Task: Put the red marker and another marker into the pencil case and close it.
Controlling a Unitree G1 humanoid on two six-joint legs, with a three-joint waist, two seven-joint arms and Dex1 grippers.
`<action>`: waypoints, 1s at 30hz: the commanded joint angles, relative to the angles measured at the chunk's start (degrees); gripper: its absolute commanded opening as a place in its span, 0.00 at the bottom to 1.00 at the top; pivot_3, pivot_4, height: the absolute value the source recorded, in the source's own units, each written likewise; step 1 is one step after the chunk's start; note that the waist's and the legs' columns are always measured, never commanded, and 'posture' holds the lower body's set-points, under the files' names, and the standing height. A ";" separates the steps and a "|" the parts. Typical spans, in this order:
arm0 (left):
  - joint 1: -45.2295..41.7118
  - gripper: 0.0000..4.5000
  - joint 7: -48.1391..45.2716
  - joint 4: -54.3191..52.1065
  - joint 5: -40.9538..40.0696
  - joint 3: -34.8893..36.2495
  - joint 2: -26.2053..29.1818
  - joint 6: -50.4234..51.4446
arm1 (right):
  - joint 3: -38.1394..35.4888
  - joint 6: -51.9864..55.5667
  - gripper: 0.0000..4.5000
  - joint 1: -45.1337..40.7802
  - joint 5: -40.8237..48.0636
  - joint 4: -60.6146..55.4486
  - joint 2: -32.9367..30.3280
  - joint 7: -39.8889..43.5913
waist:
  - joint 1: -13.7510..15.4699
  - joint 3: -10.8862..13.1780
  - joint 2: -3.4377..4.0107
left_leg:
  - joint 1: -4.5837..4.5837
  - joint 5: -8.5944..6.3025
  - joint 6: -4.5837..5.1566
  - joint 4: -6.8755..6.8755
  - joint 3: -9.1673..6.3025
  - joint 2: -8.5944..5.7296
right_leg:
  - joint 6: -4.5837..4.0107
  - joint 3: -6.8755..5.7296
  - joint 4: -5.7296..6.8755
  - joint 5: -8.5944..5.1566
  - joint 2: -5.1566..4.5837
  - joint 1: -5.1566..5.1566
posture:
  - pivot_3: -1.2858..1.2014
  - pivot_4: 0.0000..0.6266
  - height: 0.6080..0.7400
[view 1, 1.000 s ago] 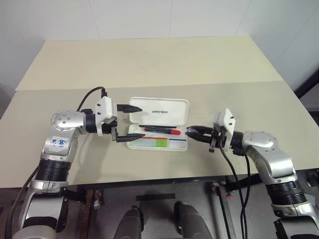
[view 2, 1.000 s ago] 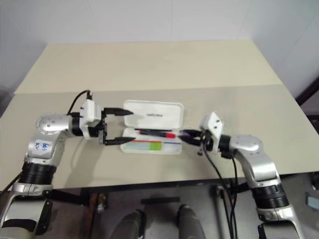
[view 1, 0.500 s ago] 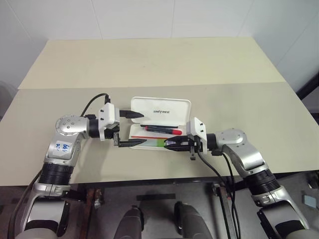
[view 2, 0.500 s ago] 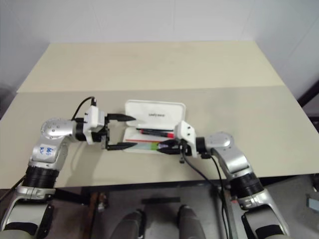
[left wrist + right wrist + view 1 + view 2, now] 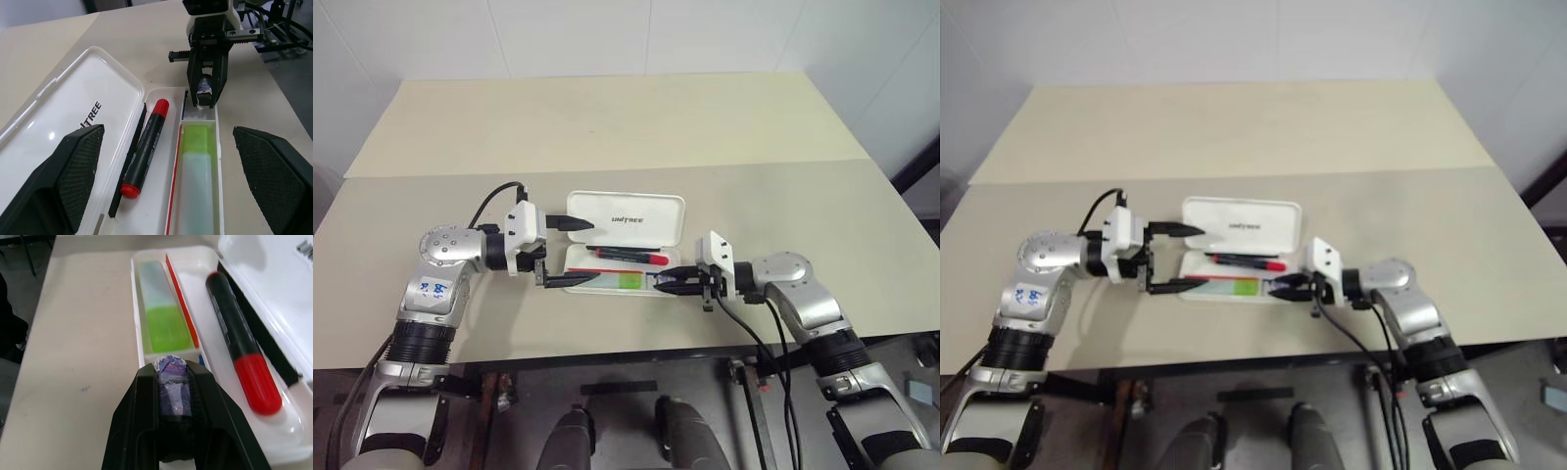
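The white pencil case (image 5: 626, 211) lies open on the table with its lid laid back. The red marker (image 5: 631, 257) rests in the rear part of its tray. The lime-green marker (image 5: 628, 281) lies in the front compartment. My left gripper (image 5: 595, 252) is open, one finger over the lid and one at the tray's front left corner. My right gripper (image 5: 658, 282) is shut on a small purple-wrapped item, and its tips (image 5: 171, 367) sit against the right end of the front compartment, just beyond the green marker (image 5: 164, 323). The left wrist view shows both markers (image 5: 146, 147) and the right gripper (image 5: 205, 98).
The case sits on the near half of a beige table (image 5: 607, 127), whose front edge (image 5: 607, 348) lies close behind both arms. A seam (image 5: 431, 173) crosses the tabletop just beyond the case. A black cable (image 5: 489, 196) loops from the left wrist.
My right gripper has swung left and lower, from beside the case to the tray's right end. The left gripper and both markers have stayed put.
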 commanded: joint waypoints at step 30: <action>2.14 1.00 -0.88 1.20 -2.22 3.28 2.92 -0.86 | -14.56 6.15 0.99 10.56 7.63 -21.76 -8.47 -4.09 | 0.18 0.00 0.00 | 0.00 -0.01 -0.01 0.02 0.00 -0.01 | 0.00 0.00 0.00 0.00 -0.04 0.01 | 0.52 0.24 1.00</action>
